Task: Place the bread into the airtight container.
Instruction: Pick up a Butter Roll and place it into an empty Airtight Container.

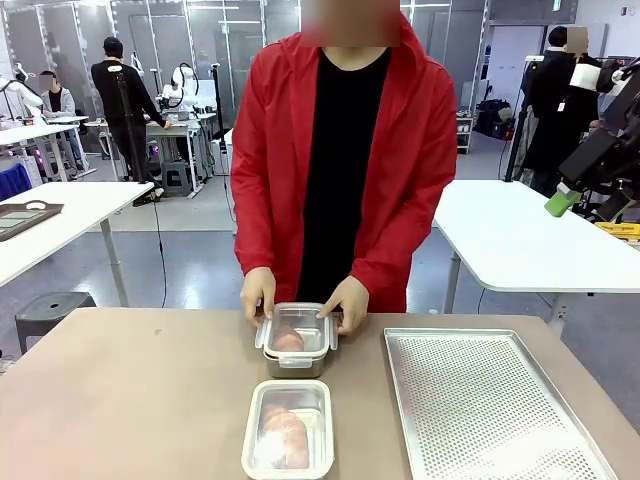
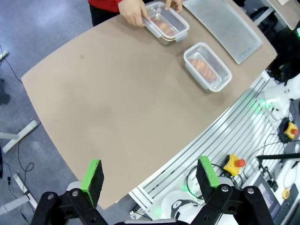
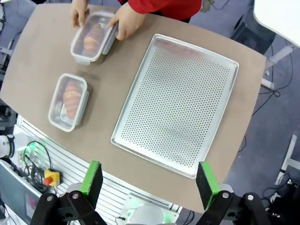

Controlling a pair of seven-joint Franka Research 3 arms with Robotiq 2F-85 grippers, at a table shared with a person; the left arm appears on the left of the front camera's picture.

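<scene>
Bench (image 1: 130, 400) carries, largest first, a perforated tray (image 1: 490, 410) at the robot's right, bare, then two clear lidded containers left of it. Far container (image 1: 296, 338) sits at the person's edge, bread (image 1: 288, 341) inside; both the person's hands (image 1: 345, 300) press on its lid, apparently snapping the clips, so it stays put. Near container (image 1: 288, 428) lies closed, just apart from the far one, a second bread (image 1: 284, 438) visible through its lid. Both arms hang well above the bench, likely parked clear of the hands: left gripper (image 2: 150, 180) fingers apart, empty; right gripper (image 3: 148, 183) likewise spread, empty. Clip state is too small to judge.
</scene>
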